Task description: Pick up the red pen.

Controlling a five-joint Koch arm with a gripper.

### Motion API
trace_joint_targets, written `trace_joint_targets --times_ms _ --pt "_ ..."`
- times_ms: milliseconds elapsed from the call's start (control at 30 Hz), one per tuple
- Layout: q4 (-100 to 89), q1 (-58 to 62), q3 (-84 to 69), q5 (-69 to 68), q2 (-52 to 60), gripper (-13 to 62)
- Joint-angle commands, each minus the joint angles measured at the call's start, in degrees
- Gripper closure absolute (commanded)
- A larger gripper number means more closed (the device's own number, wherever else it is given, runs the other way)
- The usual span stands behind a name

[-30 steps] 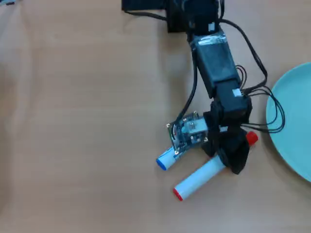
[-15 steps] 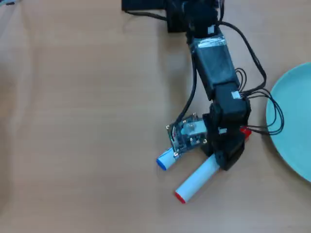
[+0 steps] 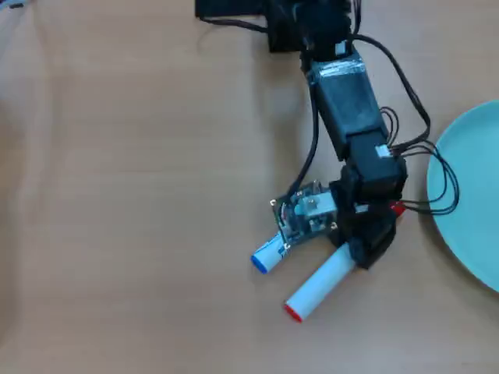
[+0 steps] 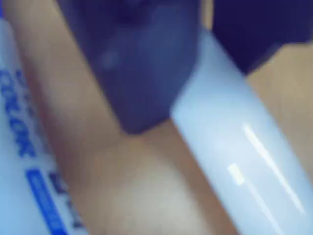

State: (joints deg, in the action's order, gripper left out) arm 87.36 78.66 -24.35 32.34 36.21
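Note:
The red pen (image 3: 318,286) lies slanted on the wooden table, a thick white barrel with a red end plug at its lower left end and a red cap poking out past the gripper at the upper right. My gripper (image 3: 361,251) is down over its upper half. In the blurred wrist view the white barrel (image 4: 234,161) runs between two dark jaws, one against each side, so the gripper (image 4: 195,93) is closed on it. The pen rests low at the table.
A white marker with a blue cap (image 3: 267,255) lies just left of the red pen, partly under the wrist; its blue label shows in the wrist view (image 4: 22,147). A pale green plate (image 3: 472,195) sits at the right edge.

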Motion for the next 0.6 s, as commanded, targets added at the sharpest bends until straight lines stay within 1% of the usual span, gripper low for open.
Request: trace_joint_targets --times_ms 0,367,567 --pt "5.0 -1.2 2.6 -0.7 7.0 56.6" --pt "6.3 -5.0 2.6 -0.9 22.1 56.5" --pt "6.3 -6.7 2.6 -1.2 25.0 56.5"
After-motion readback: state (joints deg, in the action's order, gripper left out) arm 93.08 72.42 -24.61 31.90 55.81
